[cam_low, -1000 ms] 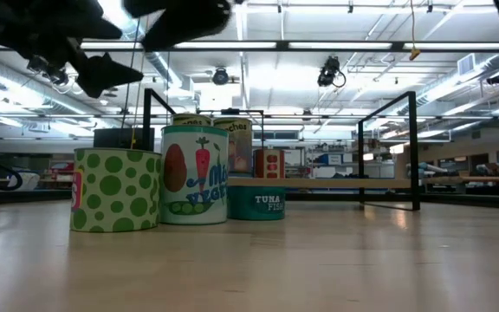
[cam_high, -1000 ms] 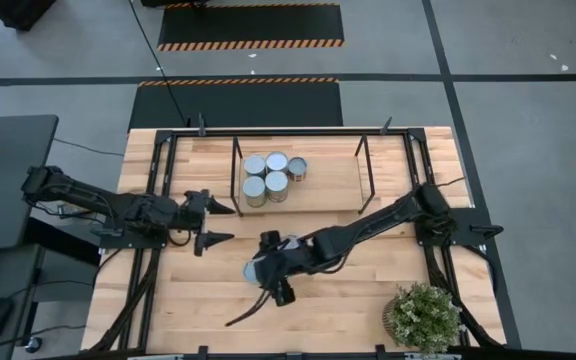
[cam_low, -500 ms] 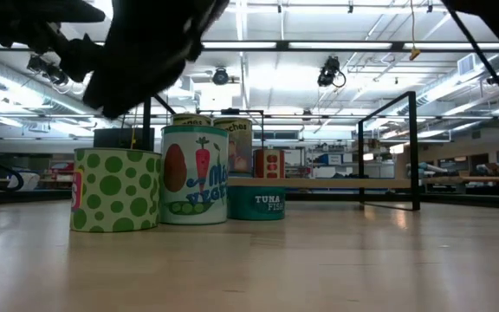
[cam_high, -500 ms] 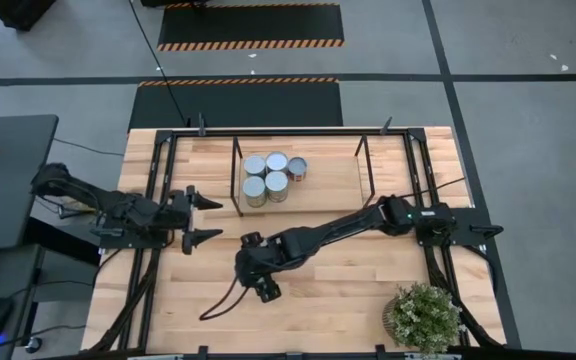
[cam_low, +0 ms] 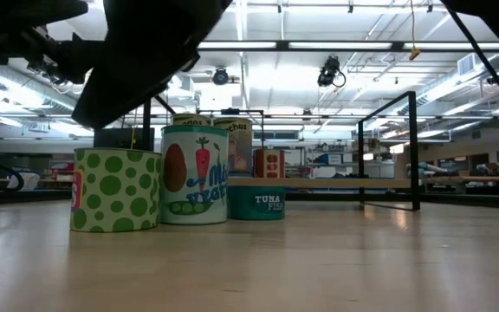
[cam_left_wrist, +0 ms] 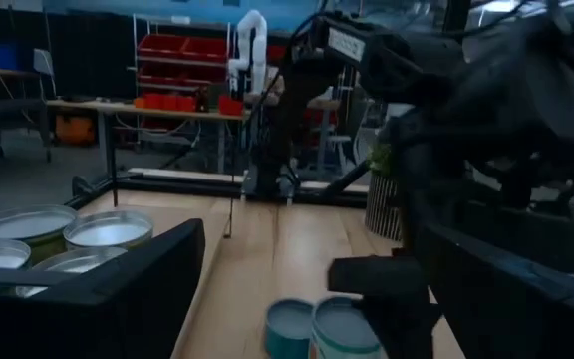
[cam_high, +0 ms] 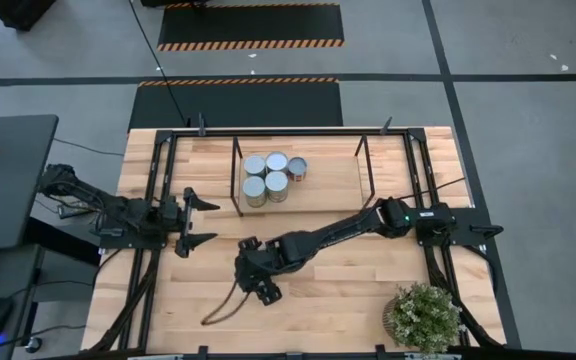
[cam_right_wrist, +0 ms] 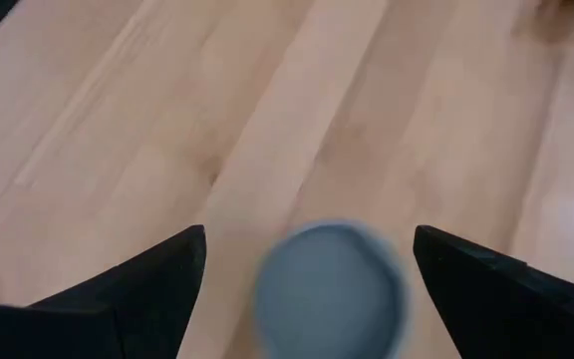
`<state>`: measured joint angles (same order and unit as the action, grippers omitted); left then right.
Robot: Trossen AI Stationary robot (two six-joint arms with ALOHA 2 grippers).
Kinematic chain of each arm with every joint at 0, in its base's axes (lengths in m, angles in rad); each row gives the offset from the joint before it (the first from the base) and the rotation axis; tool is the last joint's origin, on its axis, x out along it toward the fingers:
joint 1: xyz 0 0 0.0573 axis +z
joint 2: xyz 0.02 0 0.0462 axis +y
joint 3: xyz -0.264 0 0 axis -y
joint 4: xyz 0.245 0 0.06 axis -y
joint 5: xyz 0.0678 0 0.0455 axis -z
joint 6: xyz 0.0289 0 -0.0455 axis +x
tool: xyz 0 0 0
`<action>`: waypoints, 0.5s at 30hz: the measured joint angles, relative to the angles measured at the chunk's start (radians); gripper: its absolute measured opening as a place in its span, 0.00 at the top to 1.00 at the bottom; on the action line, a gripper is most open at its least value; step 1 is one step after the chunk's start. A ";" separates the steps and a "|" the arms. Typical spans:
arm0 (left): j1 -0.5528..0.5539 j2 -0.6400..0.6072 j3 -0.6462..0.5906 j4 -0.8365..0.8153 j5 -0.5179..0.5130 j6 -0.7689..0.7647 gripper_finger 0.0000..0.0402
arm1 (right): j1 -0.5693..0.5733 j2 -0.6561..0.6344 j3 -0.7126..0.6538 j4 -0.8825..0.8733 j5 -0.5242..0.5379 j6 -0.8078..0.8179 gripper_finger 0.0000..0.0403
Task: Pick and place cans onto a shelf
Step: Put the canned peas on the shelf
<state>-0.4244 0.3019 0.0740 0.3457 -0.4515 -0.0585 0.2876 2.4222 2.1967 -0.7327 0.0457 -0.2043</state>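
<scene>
Across the butcher-block table (cam_high: 368,290), seen from above, the shelf (cam_high: 300,179) stands at the far middle, a thin dark rod frame with upright posts. Five cans (cam_high: 272,178) sit clustered at its left end, touching or nearly touching one another. In the low view a separate group on the table shows its labels: a green polka-dot can (cam_low: 116,189), a vegetable-print can (cam_low: 194,174) and a teal tuna can (cam_low: 256,203) in front, with others partly hidden behind.

From the right side the right arm stretches diagonally over the table's middle, and the right gripper (cam_high: 252,277) hangs above the near-centre boards. Its wrist camera shows the fingers (cam_right_wrist: 147,289) spread wide apart, gripping nothing, with a blurred grey-blue can top (cam_right_wrist: 332,291) directly below, between them. The left wrist view shows two cans (cam_left_wrist: 325,330) side by side under that gripper.

At the table's left edge the left gripper (cam_high: 195,219) waits, its fingers splayed and empty, pointing toward the shelf's left end. A small potted plant (cam_high: 423,315) stands at the near right corner.
</scene>
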 joint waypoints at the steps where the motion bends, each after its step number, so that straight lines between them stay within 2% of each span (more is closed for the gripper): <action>1: 0.000 -0.018 -0.006 -0.005 0.000 0.000 0.08 | 0.007 0.001 -0.001 -0.006 0.007 0.001 0.09; 10: 0.000 -0.109 -0.020 -0.087 -0.007 -0.016 0.08 | 0.003 0.000 0.000 -0.013 0.055 -0.033 0.10; 13: 0.000 -0.091 -0.020 -0.158 0.074 -0.077 0.08 | -0.006 0.000 0.000 -0.021 0.050 -0.033 0.10; 15: 0.000 -0.067 -0.020 -0.183 0.132 -0.122 0.08 | 0.000 -0.015 0.000 -0.067 0.100 -0.034 0.10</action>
<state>-0.4244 0.2345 0.0540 0.1626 -0.3192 -0.1802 0.2878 2.4069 2.1964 -0.8002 0.1453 -0.2386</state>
